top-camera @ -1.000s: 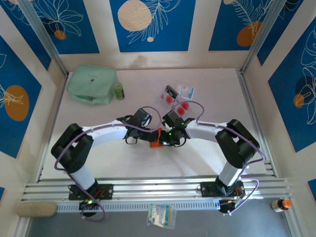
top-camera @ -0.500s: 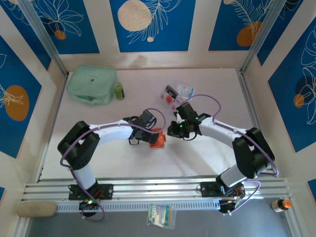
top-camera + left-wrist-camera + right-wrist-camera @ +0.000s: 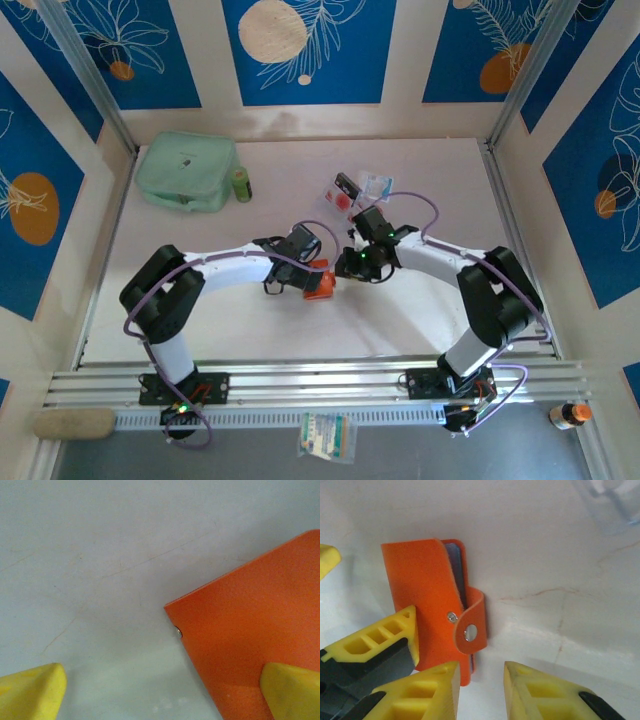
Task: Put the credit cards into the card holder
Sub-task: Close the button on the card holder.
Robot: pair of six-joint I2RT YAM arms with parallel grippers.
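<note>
Card holder: the orange card holder (image 3: 420, 585) lay flat on the table (image 3: 100, 555), at centre in the overhead view, between the two grippers.
Snap tab: the snap tab (image 3: 470, 630) wrapped round the holder's right edge but was not fastened, the holder's stud showing bare beside it.
Credit cards: the credit cards (image 3: 345, 196) sat loose above centre of the overhead frame, apart from the holder, none of them inside it.
Left gripper: the left gripper (image 3: 162, 692) stood spread wide and held nothing. One fingertip (image 3: 295, 690) lay over the holder's corner at lower right. Whether it pressed down could not be told.
Right gripper: the right gripper (image 3: 481, 690) showed a narrow gap between its jaws, empty, with the tab just above that gap in the wrist frame.
Risk, tab: a bite through so narrow a gap could miss the thin tab and shove the holder aside.
Risk, pivot: with only one corner covered, a pull on the tab could spin or drag the holder.
Risk, order: until the loose tab is folded back, no card can go in.
</note>
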